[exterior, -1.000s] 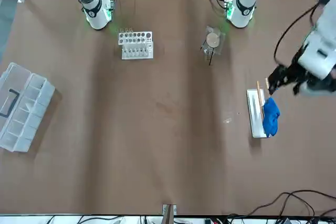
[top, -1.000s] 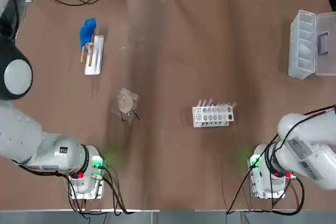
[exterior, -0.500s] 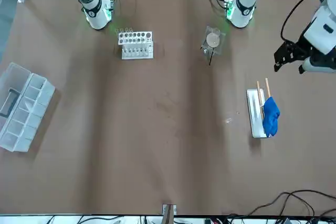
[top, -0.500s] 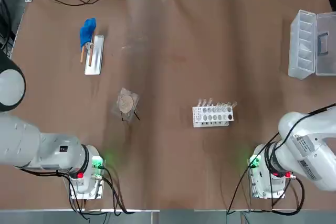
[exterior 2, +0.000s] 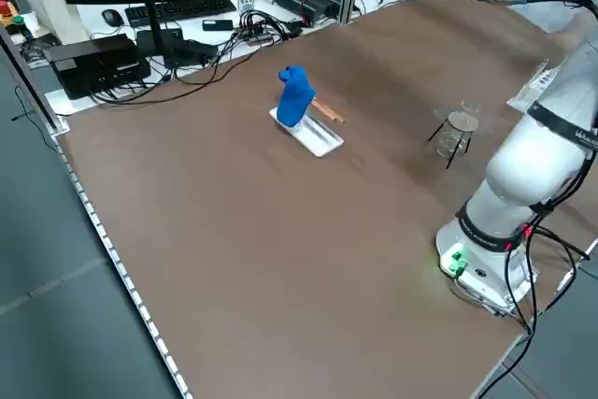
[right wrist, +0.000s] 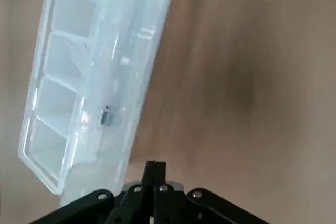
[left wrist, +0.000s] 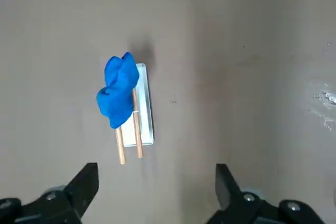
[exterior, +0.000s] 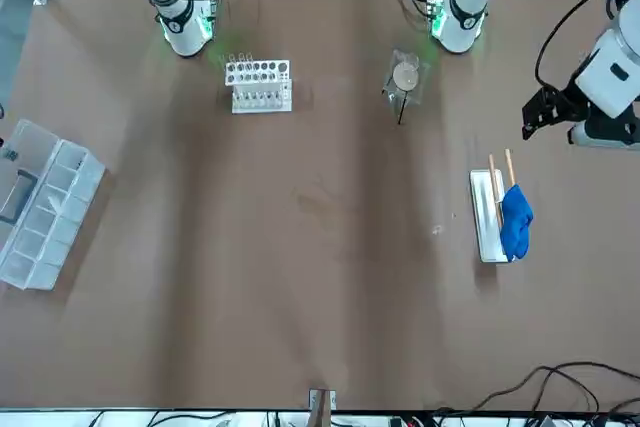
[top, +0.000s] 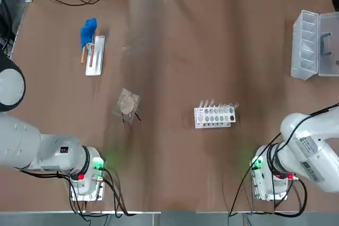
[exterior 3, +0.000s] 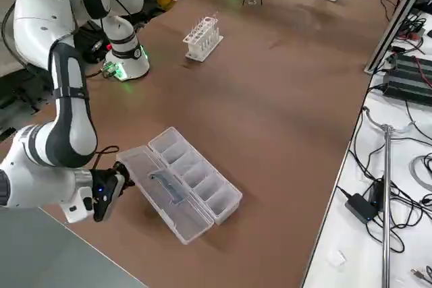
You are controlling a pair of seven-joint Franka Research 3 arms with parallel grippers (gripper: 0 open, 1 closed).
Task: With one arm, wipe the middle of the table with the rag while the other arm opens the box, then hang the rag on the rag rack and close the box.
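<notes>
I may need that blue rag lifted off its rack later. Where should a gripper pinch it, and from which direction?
Pinch the rag at its bunched top, coming straight down from above. It drapes over one rod of the rag rack, bulging upward clear of the base plate, so a vertical approach probably avoids both rods.

Even bright light, soft shadows, r. wrist blurry.

Overhead, front, 2 side, 2 wrist views; shared table (top: 175,67).
</notes>
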